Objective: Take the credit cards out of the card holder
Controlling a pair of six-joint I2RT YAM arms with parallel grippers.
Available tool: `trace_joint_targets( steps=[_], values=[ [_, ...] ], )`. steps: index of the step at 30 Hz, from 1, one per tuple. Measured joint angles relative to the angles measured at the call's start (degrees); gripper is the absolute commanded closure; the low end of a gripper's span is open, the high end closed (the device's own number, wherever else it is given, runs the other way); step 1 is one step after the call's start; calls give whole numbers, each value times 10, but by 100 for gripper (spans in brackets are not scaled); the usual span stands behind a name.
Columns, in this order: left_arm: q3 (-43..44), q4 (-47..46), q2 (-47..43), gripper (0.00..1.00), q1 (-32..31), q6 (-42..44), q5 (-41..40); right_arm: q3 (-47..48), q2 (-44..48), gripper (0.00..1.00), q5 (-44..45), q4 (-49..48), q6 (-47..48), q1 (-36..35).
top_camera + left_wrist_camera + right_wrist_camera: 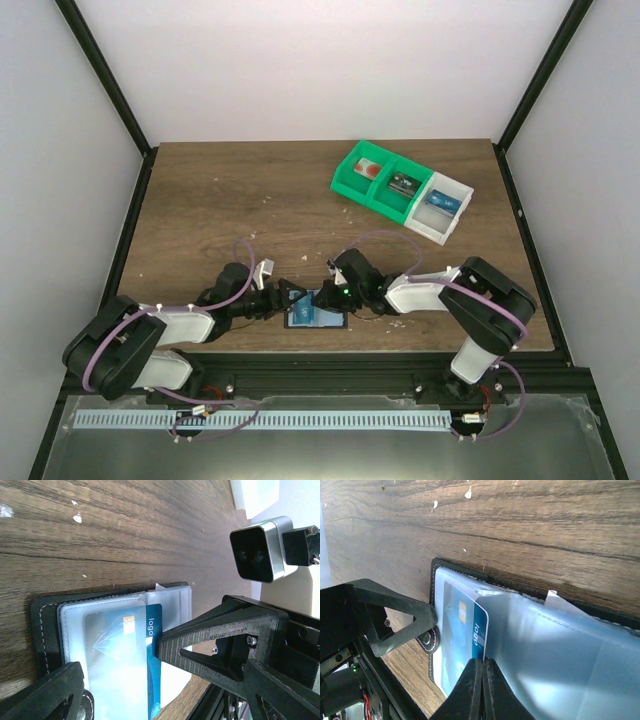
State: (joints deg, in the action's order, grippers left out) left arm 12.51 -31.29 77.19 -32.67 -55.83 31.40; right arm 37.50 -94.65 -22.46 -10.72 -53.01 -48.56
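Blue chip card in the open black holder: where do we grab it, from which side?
Pinch the dark-blue "logo" strip of the blue chip card; only that edge clears its clear plastic sleeve. Come in low from the black card holder's middle, pulling toward it.

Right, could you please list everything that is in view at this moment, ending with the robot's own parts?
table: one, brown wood, under everything.
compartment bin: one, two green sections and one white, far right.
bin contents: three, reddish, dark and blue, one per section; too small to identify.
card holder: one, black edges, pale clear sleeves, open at the near edge.
blue card: one, blue with a chip, partly out of a sleeve.
white specks: several, scattered on the wood.
arms: two, black and white, purple cables, near edge.
left gripper: one, black, open, finger on the holder's tab.
right gripper: one, black, shut on the blue card.
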Motion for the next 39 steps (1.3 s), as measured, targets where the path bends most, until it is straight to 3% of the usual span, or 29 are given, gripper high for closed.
trace_joint_targets(
  steps=[20,34,39],
  values=[
    [9,17,0,12,0,8,2,-50,67,100,-43,4,42,58],
    [76,131,-69,16,0,79,8,-49,186,100,-63,105,149,94],
    [97,159,-110,18,0,120,37,-49,215,99,-112,126,196,95]
  ],
)
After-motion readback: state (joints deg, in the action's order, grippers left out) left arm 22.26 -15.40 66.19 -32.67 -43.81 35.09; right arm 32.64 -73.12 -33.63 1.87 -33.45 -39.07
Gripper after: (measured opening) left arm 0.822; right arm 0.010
